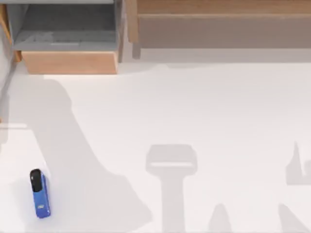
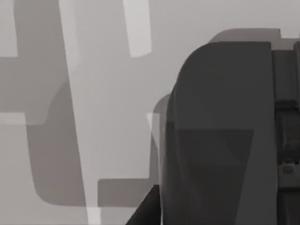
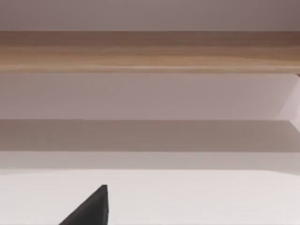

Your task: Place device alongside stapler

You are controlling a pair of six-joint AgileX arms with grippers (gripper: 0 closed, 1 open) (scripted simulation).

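1. The white table (image 1: 204, 107) was the biggest thing and took up most of the top view.
2. A long wooden shelf (image 1: 218, 24) ran along the far edge of the table, toward the right.
3. A wooden box (image 1: 68, 62) with a grey inside sat at the far left corner.
4. The stapler (image 1: 40, 193) was the smallest thing. It lay flat on the table near the front left corner. It was blue with a black end. Its long side ran from far to near, leaning a little. The black end pointed to the far side and the blue end pointed to the near edge.
5. I could not tell if the fingers of either arm were open or closed.
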